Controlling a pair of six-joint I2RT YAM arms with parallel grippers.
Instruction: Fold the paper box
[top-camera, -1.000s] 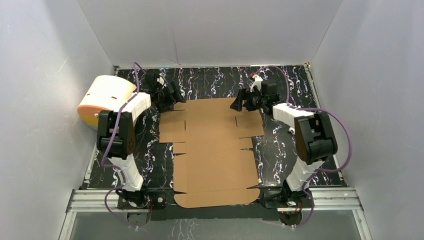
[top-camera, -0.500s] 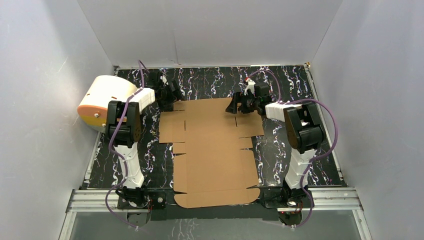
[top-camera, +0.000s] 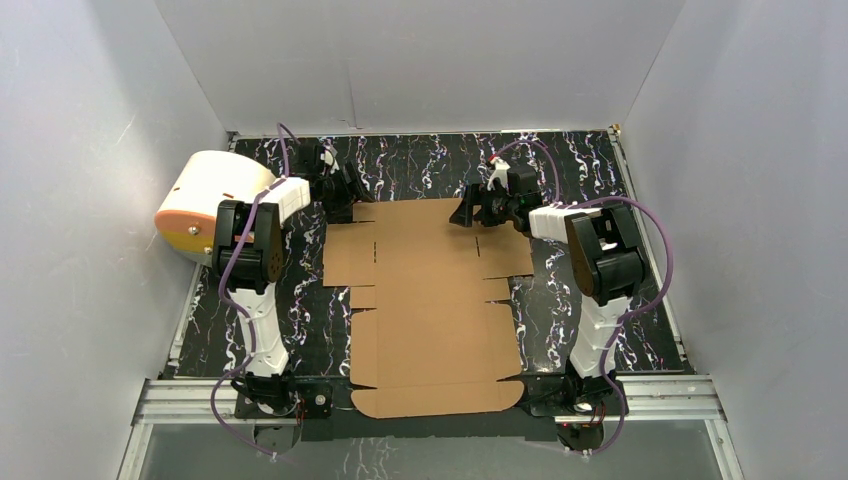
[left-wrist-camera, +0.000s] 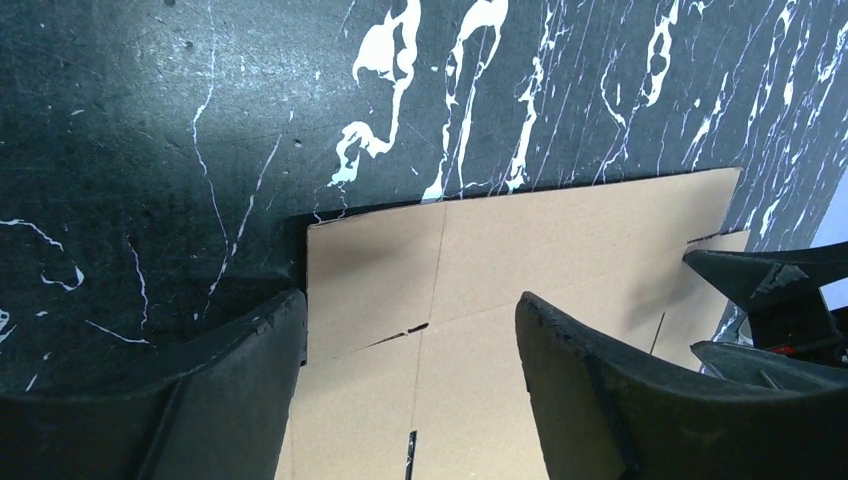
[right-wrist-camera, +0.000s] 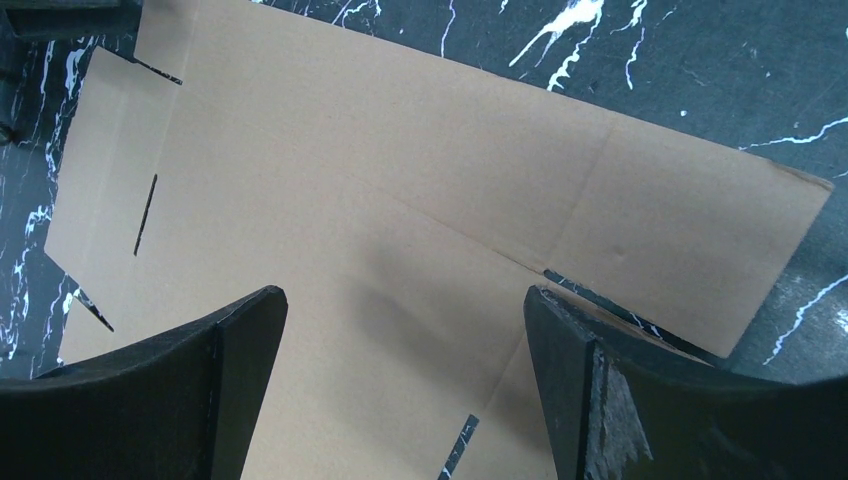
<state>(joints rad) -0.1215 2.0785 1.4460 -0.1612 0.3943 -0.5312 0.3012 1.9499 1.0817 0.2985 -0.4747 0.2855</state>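
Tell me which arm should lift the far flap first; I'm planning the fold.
Probably left: the left end effector straddles the paper box's far-left corner; the right end effector hangs open over flat cardboard, no edge inside.

Cream cylinder (top-camera: 205, 200) just beside left arm (top-camera: 248, 250), blocking outer side; above flat paper box (top-camera: 430, 300), centre open between arms

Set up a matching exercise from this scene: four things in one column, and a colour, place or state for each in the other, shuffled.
Column one:
1. paper box
2. cylinder
3. left pincer
4. right pincer

Column two:
A. cream-white with an orange face
B. open, over the far right part of the cardboard
C. brown, lying flat and unfolded
D. open, at the far left corner of the cardboard

Pairs: 1-C, 2-A, 3-D, 4-B
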